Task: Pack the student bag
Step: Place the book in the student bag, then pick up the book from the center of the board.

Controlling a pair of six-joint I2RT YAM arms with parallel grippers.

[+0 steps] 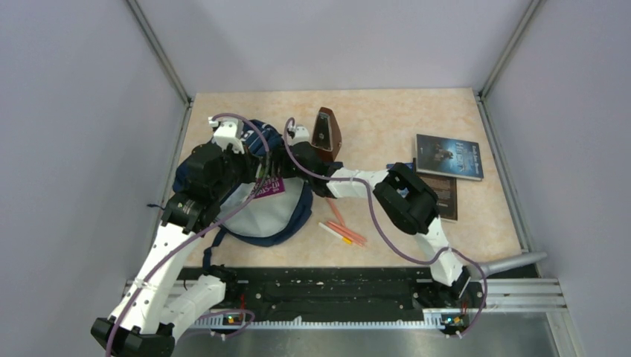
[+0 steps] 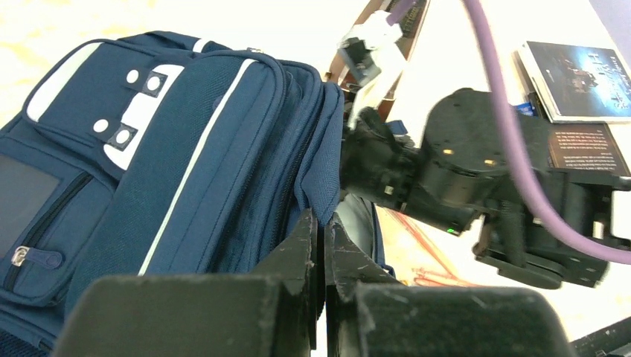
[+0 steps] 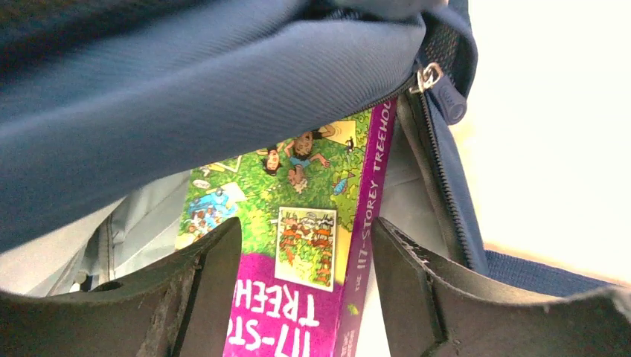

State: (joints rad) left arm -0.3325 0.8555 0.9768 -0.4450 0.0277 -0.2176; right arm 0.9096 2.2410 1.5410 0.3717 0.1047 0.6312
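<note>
The navy student bag [image 1: 260,216] lies at the table's left, its main mouth open and showing pale grey lining. A purple and green storybook [image 1: 270,186] stands in the mouth, part way in. My left gripper [image 1: 257,169] is shut on the edge of the bag's upper flap [image 2: 327,171] and holds it up; its fingers [image 2: 305,245] pinch the fabric. My right gripper [image 1: 286,175] is open at the mouth. In the right wrist view its jaws [image 3: 305,249] stand either side of the book [image 3: 312,245], with a gap at the spine side. The bag's zip pull [image 3: 430,76] hangs above.
A brown wooden metronome-like box [image 1: 326,134] stands just right of the bag. Several orange pencils [image 1: 344,229] lie right of the bag. Two dark books [image 1: 449,156] [image 1: 445,195] lie at the right. A grey pointed object [image 1: 513,262] rests at the near right edge.
</note>
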